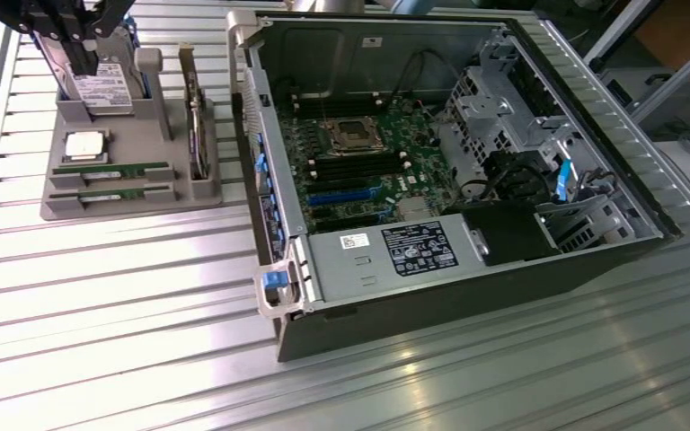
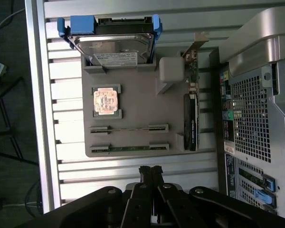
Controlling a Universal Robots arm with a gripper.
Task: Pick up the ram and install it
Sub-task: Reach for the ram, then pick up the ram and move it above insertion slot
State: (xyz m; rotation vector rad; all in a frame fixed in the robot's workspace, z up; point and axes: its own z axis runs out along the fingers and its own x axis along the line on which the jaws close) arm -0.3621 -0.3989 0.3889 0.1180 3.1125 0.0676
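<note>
Closest to me in the exterior view is the ribbed metal table [image 1: 105, 305]. On it, to the exterior view's right, lies the open computer case [image 1: 441, 310] with its green motherboard [image 1: 363, 171] exposed.

To the exterior view's left sits a grey parts tray [image 2: 137, 99], just beside the case. The outer ram stick [image 2: 130, 147] is at the tray edge nearest me: long, narrow, thin green board, standing on its long edge, each end seated in a small grey slotted block. There's a pale patch on its face in the exterior view, probably a label, too small to read. The inner ram stick [image 2: 128, 128] sits just behind it, parallel, same look, same kind of blocks. The two are near each other, not touching.

Next back is the square silver processor [image 2: 106, 100] in its own pocket. Past that is the hard drive [image 2: 116, 45], silver with a white label, propped up in a blue bracket. A dark expansion card [image 2: 191, 121] stands along the tray's case side.

Farthest back, the gripper [image 2: 150, 170] hangs above the hard-drive end of the tray, well apart from both sticks. The jaws look pressed together with nothing between them.
</note>
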